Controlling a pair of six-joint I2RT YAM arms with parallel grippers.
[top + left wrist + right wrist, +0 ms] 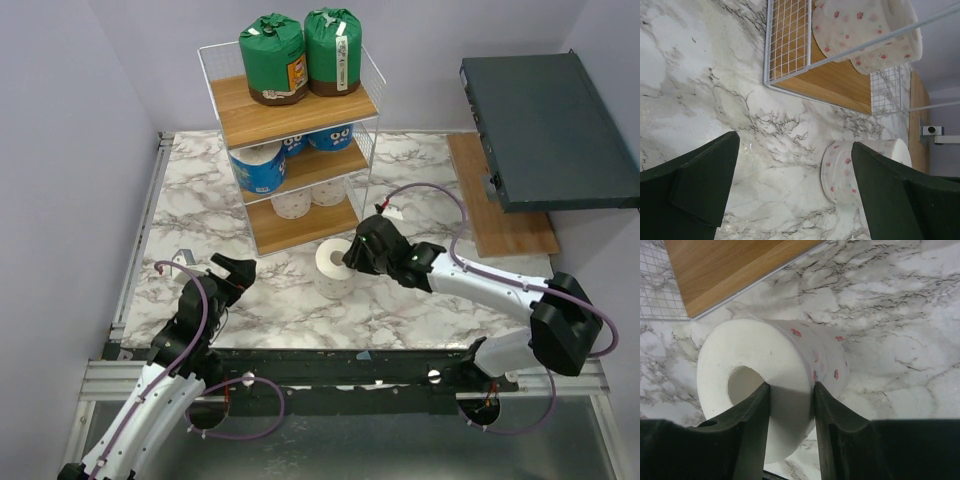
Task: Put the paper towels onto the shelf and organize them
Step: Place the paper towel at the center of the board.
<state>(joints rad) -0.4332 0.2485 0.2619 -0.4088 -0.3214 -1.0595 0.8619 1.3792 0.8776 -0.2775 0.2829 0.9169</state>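
The loose roll (790,350) is white paper scattered with small red flower prints, wound around an open core. It stands on the marble table (440,180) just in front of the shelf (300,112), near the bottom board's front edge. Its axis runs up and down, with the core hole facing upward and one flat end on the table.

The right gripper (790,387) pinches the roll's wall. One finger is at the rim of the core hole and the other presses on the outer face. The left gripper (238,270) sits further out from the shelf front, to the left of the loose roll, with its fingers spread wide and touching nothing.

On the shelf's top board stand two green-wrapped rolls (273,58) side by side, both upright. The middle board carries blue-printed rolls (258,168); three show, one at the front left and two behind it. The bottom board holds two white rolls (292,203) with the same flower print, placed next to each other. With the loose one, that makes three white rolls.
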